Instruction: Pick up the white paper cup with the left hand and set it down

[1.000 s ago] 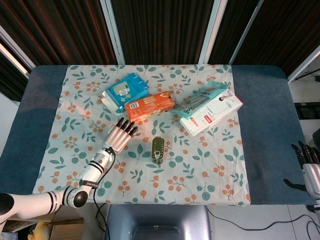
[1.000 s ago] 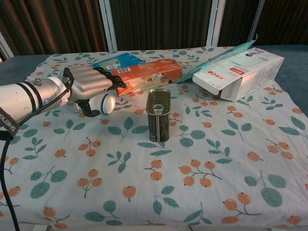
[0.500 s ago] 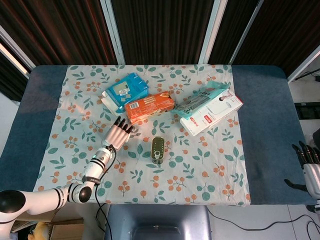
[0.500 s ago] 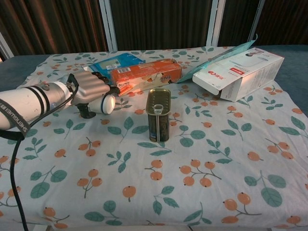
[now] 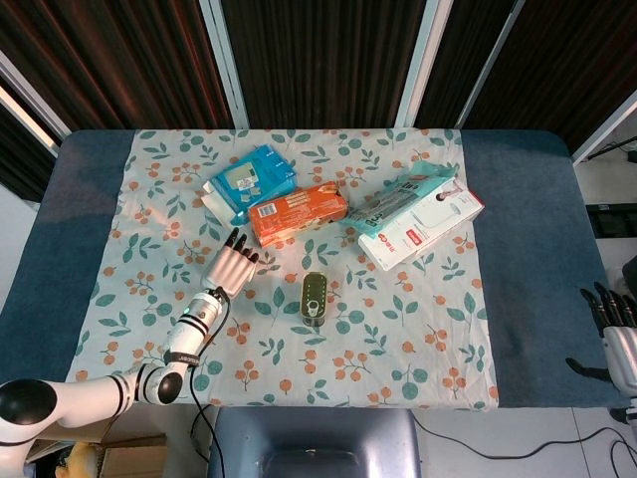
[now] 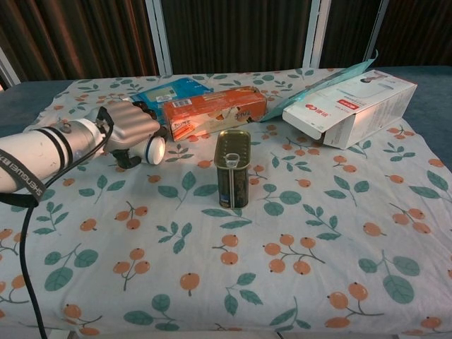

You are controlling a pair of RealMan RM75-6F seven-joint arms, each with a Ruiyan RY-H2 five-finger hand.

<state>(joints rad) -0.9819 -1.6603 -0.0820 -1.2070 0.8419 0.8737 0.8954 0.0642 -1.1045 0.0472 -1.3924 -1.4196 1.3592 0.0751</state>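
Note:
The white paper cup (image 6: pixel 153 150) lies on its side on the floral cloth, its round end facing the chest camera. My left hand (image 6: pixel 129 126) is wrapped over it, fingers curled across the top and the thumb low in front of it. From the head view, the left hand (image 5: pixel 230 268) covers the cup completely. My right hand (image 5: pixel 617 332) hangs off the table's right edge, holding nothing with its fingers apart.
An olive tin can (image 6: pixel 232 169) stands just right of the cup. Behind the hand lie an orange box (image 6: pixel 215 109) and a blue packet (image 5: pixel 249 182). A white carton (image 6: pixel 353 106) with a teal pouch (image 5: pixel 398 194) occupies the back right.
My left hand has moved slightly to the left and lowered. Its fingers, stretched out above the cup before, now curl down around it. The right hand is unchanged.

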